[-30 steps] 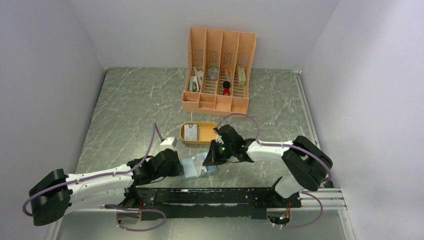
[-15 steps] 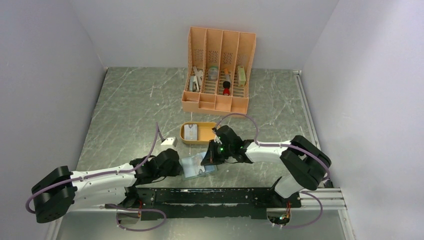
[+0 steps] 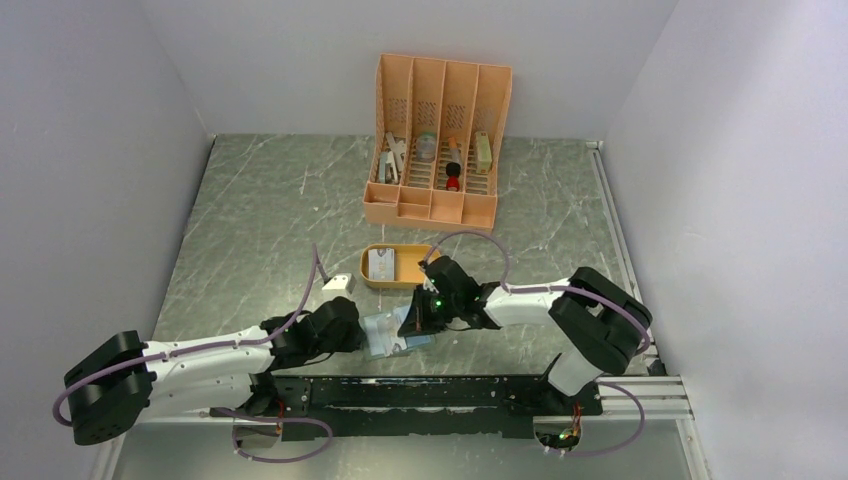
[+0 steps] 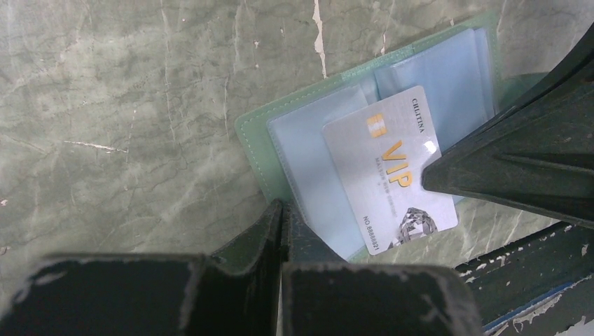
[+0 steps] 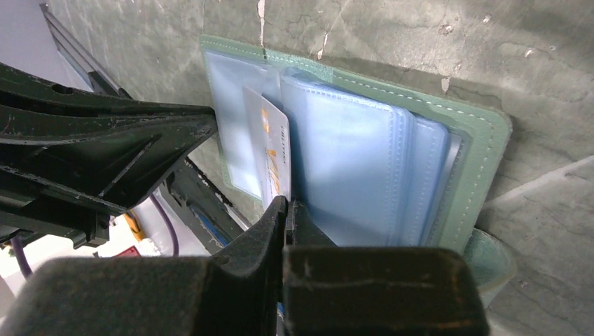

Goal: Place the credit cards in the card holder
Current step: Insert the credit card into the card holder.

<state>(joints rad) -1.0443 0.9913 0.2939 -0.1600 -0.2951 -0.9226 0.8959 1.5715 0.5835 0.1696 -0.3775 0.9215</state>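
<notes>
The grey-green card holder [image 4: 253, 131] lies open on the marble table near the front edge, clear pockets up [image 5: 357, 161]. My left gripper [image 4: 283, 210] is shut on its near-left edge. A white credit card [image 4: 385, 175] marked VIP lies slanted over the left pocket, its lower corner past the holder's edge. My right gripper [image 5: 284, 204] is shut on this card's edge [image 5: 272, 150], next to the stacked pockets. In the top view both grippers meet at the holder [image 3: 388, 334]. Another credit card [image 3: 381, 263] lies in the orange oval tray.
The orange oval tray [image 3: 400, 284] sits just behind the holder. A tall orange slotted organizer [image 3: 437, 140] with small items stands at the back. The small white box [image 3: 338, 284] left of the tray is part of my left arm. A black rail [image 3: 440, 390] runs along the front edge.
My left gripper has closed on the holder's edge. The right gripper has shifted slightly left with the card, over the holder.
</notes>
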